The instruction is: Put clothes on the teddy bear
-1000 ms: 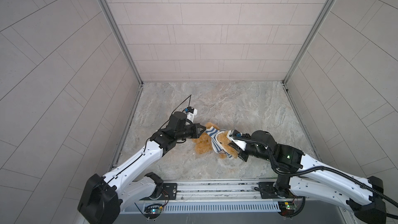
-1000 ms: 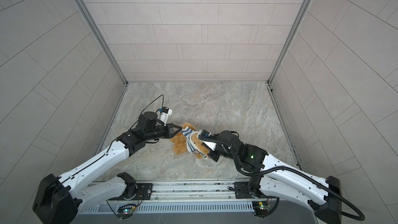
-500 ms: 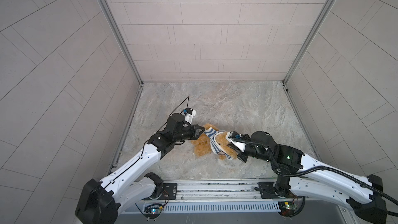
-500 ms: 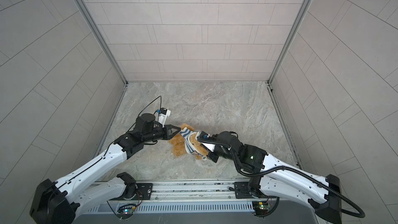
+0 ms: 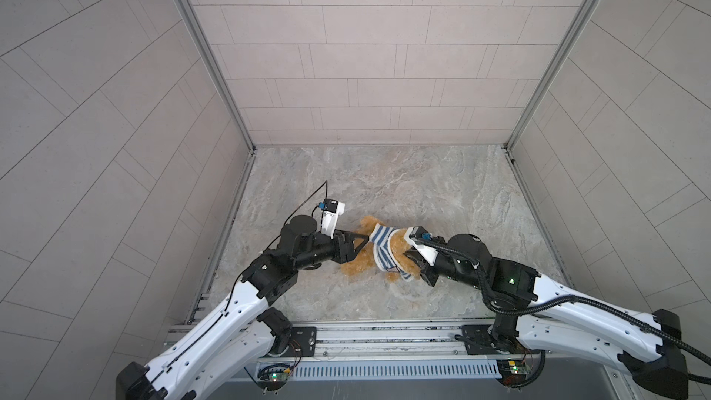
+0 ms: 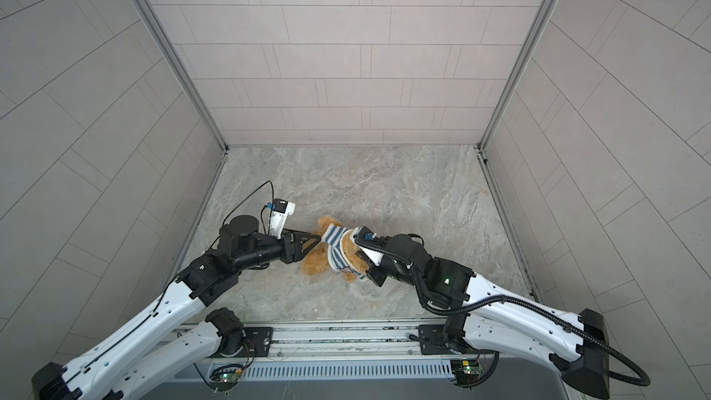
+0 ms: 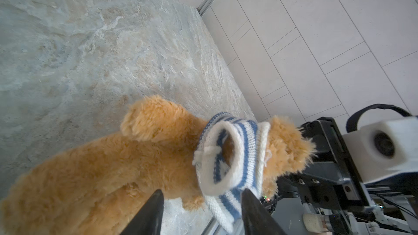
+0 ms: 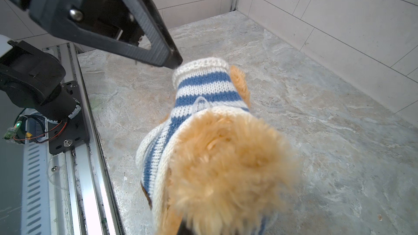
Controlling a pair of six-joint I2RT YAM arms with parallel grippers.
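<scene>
The golden-brown teddy bear (image 5: 358,263) (image 6: 315,263) lies on the stone floor between both arms, lifted at its head end. A blue-and-white striped shirt (image 5: 381,248) (image 7: 237,154) sits bunched around its neck and shoulders, one empty sleeve (image 8: 203,80) sticking out. My left gripper (image 5: 363,242) (image 7: 201,196) is open, fingertips at that sleeve's cuff and holding nothing. My right gripper (image 5: 413,267) (image 6: 367,273) is at the bear's head (image 8: 226,166). Fur hides its jaws, and the shirt's hem runs into them.
The metal base rail (image 5: 384,334) runs along the floor's front edge, a short way in front of the bear. Tiled walls (image 5: 365,71) close in the floor on three sides. Bare stone floor (image 5: 423,186) stretches toward the back wall.
My left gripper's jaws have opened at the shirt's sleeve, and the sleeve now hangs free. The right gripper stays shut in the same place at the bear's head.
</scene>
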